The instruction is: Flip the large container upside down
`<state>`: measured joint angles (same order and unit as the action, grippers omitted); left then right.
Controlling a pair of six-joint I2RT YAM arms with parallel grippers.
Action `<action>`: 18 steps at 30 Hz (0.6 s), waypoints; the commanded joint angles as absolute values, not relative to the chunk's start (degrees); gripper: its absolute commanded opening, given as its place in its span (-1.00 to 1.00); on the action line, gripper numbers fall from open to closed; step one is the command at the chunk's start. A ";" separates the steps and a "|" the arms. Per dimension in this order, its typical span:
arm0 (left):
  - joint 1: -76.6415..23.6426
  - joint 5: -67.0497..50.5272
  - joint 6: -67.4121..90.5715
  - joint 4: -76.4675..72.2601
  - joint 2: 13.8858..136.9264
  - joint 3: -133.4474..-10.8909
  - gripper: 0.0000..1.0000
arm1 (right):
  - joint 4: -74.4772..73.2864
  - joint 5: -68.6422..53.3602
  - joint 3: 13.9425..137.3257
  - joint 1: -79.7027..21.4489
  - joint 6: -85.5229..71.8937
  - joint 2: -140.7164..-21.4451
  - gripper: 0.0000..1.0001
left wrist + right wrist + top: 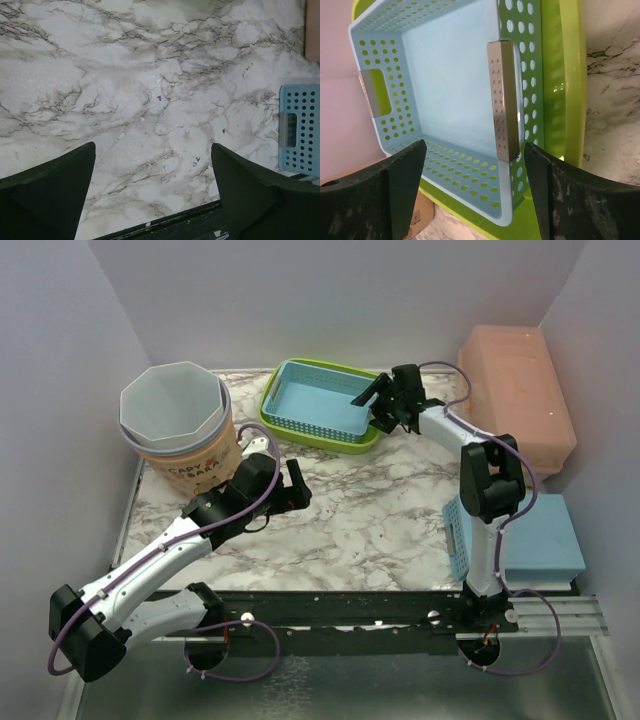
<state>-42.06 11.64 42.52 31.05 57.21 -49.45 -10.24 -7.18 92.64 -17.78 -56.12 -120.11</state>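
A marble-patterned tabletop [350, 530] is enclosed by pale walls. At the far left a printed paper bucket [190, 465] is seen upright, with a white liner [170, 400] set in its mouth. Just beside it the left gripper [297, 485] is held above bare marble; in its wrist view the fingers [50, 195] are spread apart and nothing is held between them. At the back centre a blue perforated basket [320, 400] is nested, open side up, in a lime-green basket [300, 433]. The right gripper [375, 400] is positioned over the right end of this pair. In its wrist view the fingers [395, 190] are spread wide, with the blue basket's end wall and its metal handle plate [501, 100] framed between them; contact cannot be made out. At the far right a pink bin [515, 390] and, nearer the arm bases, a light-blue basket [540, 530] are seen bottom up.
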 commanded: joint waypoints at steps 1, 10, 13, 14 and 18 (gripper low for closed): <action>-41.79 13.53 42.62 31.12 56.63 -51.03 0.98 | -5.89 -8.96 92.30 -16.96 -56.23 -122.77 0.62; -41.75 13.18 43.94 31.29 53.63 -49.22 0.98 | 14.91 -11.32 83.58 -16.56 -63.63 -123.45 0.38; -41.81 13.51 43.72 31.36 53.24 -49.16 0.98 | 18.92 -14.71 83.61 -16.48 -66.42 -125.47 0.35; -41.74 13.61 43.61 31.37 53.33 -49.32 0.98 | 19.79 -15.54 83.77 -16.44 -67.34 -126.17 0.34; -41.68 13.49 43.21 31.38 54.44 -50.36 0.98 | 25.27 -17.76 82.89 -16.35 -71.03 -127.68 0.20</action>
